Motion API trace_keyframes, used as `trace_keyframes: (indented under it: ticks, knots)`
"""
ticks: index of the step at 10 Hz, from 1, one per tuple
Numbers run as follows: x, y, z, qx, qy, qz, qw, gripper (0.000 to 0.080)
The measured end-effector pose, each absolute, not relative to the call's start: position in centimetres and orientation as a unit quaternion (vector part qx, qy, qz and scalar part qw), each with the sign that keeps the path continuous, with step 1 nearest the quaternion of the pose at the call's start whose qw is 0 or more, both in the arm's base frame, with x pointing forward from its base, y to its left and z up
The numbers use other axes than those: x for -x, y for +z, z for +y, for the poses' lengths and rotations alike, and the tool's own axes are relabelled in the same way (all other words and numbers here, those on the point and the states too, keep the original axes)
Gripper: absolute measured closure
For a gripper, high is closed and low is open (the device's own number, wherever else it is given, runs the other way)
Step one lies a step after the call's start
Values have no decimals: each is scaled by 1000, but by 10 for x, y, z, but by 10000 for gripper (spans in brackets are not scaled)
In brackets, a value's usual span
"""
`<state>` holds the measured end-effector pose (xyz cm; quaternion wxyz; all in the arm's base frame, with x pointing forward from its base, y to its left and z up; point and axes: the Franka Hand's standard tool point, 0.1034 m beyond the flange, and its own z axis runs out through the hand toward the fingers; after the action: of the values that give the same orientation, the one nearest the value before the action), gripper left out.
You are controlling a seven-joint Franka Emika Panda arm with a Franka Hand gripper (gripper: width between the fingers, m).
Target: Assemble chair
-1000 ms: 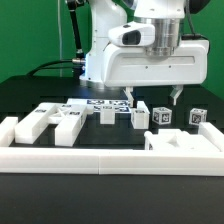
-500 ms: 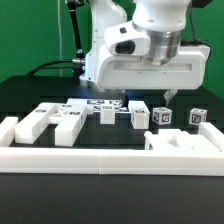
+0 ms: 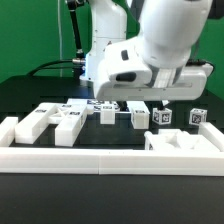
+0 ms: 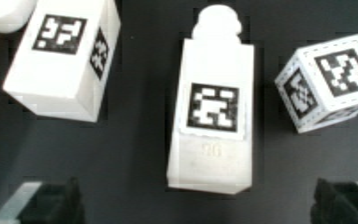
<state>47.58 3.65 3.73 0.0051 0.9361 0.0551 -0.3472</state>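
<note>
The hand [image 4: 197, 198], jaws spread wide, hovers above one chair leg [image 4: 211, 110], seemingly to pick it; next it should descend and close.

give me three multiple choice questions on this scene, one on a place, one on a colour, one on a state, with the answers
1. The peg piece lies: A between two other pieces; B alone; C stacked on another piece.
2. The pieces are: A red; B white; C blue.
3. The tool is: A shut on a piece; B open; C out of view.

Answers:
1 A: the wrist view shows a tagged piece on one side of it and a cube on the other.
2 B: all show white with black tags.
3 B: its fingers stand wide apart, gripping nothing.
</note>
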Motion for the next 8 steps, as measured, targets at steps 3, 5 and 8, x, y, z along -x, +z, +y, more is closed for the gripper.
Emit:
trace_keyframes:
  ticks: [3,5,8]
  knots:
    - [-469,26,38,-903,-426,55,6,151]
    - [-469,22,40,-905,-421,57,6,151]
    - [-462,9,40,-906,-419,57,6,151]
